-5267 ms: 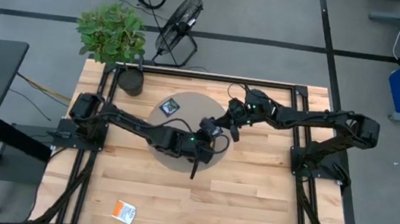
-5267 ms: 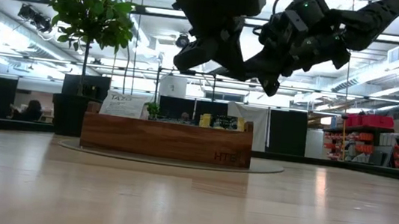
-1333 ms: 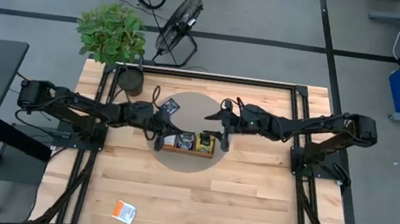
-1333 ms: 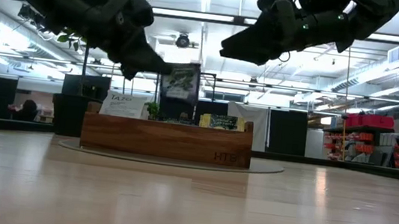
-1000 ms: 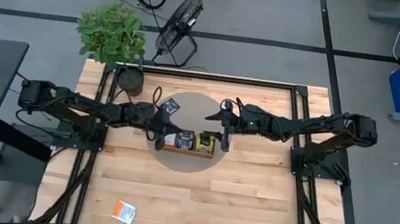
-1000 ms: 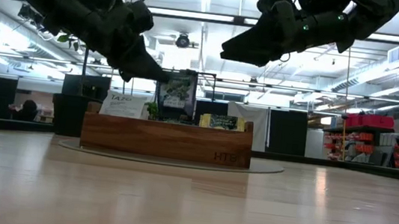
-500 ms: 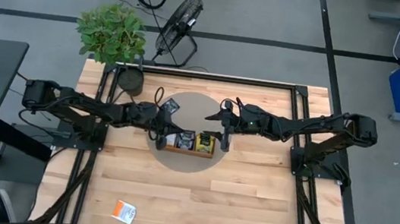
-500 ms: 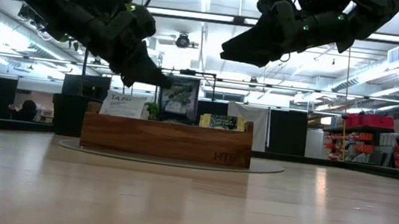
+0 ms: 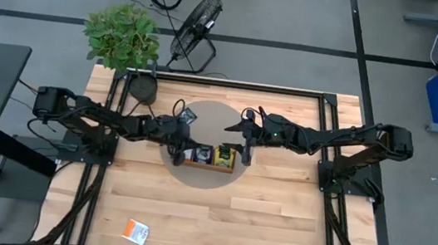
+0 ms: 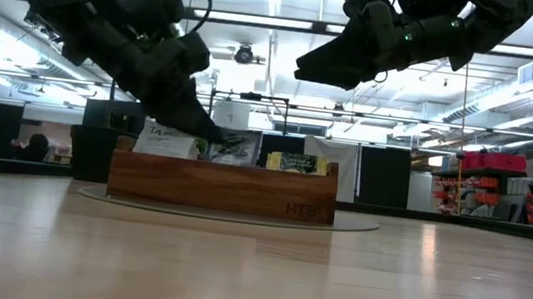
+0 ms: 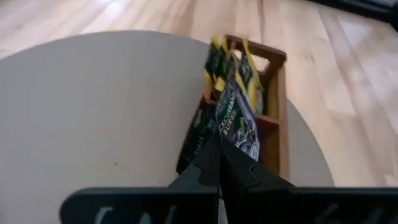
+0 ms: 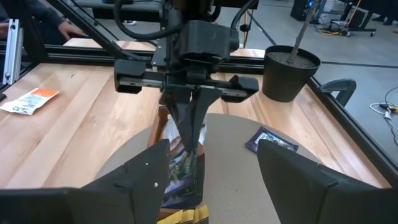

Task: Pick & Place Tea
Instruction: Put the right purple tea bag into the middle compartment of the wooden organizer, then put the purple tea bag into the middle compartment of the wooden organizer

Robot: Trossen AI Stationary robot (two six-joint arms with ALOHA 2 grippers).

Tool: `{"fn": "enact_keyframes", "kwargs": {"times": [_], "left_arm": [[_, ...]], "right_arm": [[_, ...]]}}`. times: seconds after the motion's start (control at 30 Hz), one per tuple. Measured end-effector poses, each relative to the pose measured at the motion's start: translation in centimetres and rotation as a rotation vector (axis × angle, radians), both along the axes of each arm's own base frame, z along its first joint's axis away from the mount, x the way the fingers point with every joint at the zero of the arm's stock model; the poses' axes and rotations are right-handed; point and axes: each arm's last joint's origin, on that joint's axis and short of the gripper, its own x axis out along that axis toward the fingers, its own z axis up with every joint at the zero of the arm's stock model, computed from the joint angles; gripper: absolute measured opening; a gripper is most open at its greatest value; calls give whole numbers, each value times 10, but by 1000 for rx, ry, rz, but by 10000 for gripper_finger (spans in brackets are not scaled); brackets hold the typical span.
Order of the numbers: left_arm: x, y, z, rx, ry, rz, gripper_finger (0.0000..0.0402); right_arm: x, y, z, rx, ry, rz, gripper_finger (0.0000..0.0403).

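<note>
Left hand (image 12: 188, 127) pinching dark sachet (image 12: 191, 138) (navy sachet (image 12: 272, 140) nearby)

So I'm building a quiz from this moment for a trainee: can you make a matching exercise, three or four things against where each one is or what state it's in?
Things:
1. left gripper
2. right gripper
3. orange-and-white sachet
4. dark sachet lying flat

Places or states:
A. alone near the table's front edge
B. open, above the right end of the wooden tray
C. on the round mat beside the tray
D. shut on a dark sachet at the tray

Pairs: 1-D, 2-B, 3-A, 4-C
</note>
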Motion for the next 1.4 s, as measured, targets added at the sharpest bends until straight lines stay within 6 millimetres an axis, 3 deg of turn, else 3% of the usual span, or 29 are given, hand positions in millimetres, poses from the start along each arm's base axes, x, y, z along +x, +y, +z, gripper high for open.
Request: {"fn": "enact_keyframes", "kwargs": {"times": [0.2,1.03,1.4], "left_arm": [[3,1,5,-2,-61,37,3],[1,1,1,-78,-23,85,53],[-3,8,30,12,-185,78,54]], "right_arm": [[0,0,0,0,0,0,251],[0,0,-1,-1,15,1,251],[-1,-1,-2,-12,25,-22,251]]}}
